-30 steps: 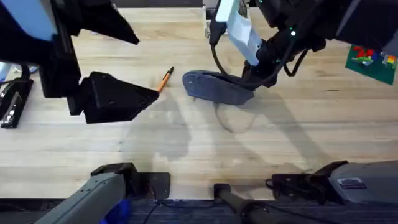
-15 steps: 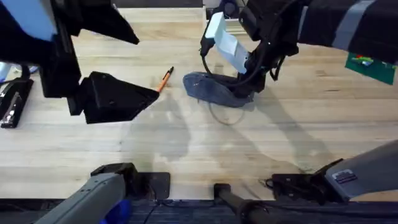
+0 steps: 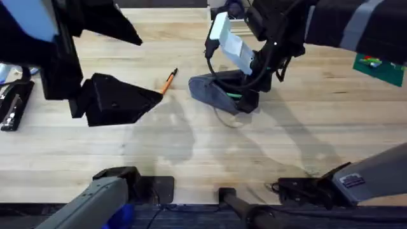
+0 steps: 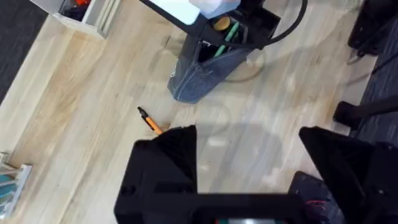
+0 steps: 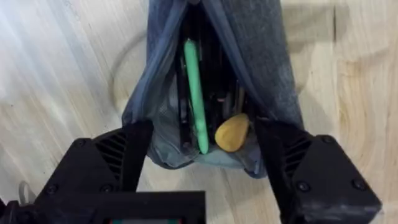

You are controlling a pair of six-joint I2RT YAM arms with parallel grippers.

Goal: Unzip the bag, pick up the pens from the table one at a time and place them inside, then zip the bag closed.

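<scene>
With right gripper spread wide astride the open pencil pouch, snagged fabric could drag it; left gripper wide, orange pen untouched

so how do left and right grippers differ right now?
Left gripper is open and empty, hanging off the table beside the orange pen. Right gripper is down at the bag, its fingers spread either side of the unzipped end. Left is clear of the bag; right is against it. Both have black fingers.
</scene>
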